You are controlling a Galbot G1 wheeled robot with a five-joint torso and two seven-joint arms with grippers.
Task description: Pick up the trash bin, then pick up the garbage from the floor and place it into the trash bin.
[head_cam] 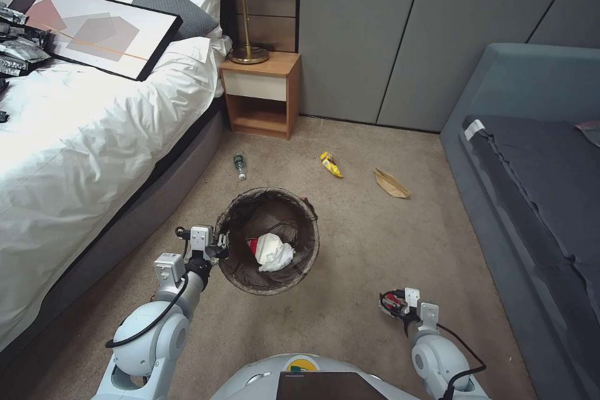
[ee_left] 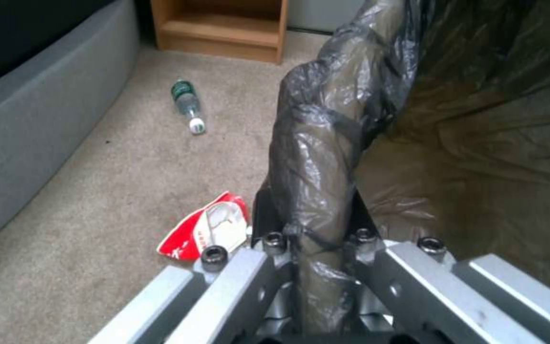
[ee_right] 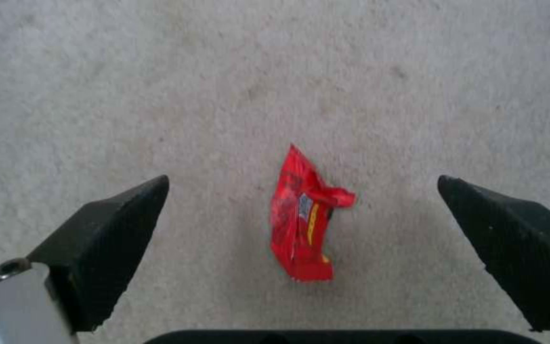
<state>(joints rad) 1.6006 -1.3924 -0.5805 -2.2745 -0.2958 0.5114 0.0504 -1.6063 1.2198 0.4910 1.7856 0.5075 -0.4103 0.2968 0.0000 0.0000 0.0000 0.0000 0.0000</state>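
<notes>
My left gripper (head_cam: 219, 249) is shut on the near-left rim of the trash bin (head_cam: 262, 212), pinching the dark bag folded over it (ee_left: 313, 191). A white tissue wad (head_cam: 274, 252) and a red-and-white carton (head_cam: 252, 244) lie inside the bin. My right gripper (ee_right: 301, 177) hangs open just above the floor (ee_right: 160, 95), its black fingers (ee_right: 110, 239) on either side of a crumpled red scrap (ee_right: 303, 215). That gripper (head_cam: 395, 304) sits to the right of the bin. On the carpet lie a green bottle (head_cam: 239, 165), a yellow wrapper (head_cam: 331, 164), a brown paper bag (head_cam: 392, 184) and another red-and-white carton (ee_left: 205, 229).
A bed with white bedding (head_cam: 81, 137) runs along the left, its grey base (ee_left: 26, 119) close to the bin. A wooden nightstand (head_cam: 260, 95) with a lamp stands at the back. A grey-blue sofa (head_cam: 531, 156) fills the right side. Open carpet lies between them.
</notes>
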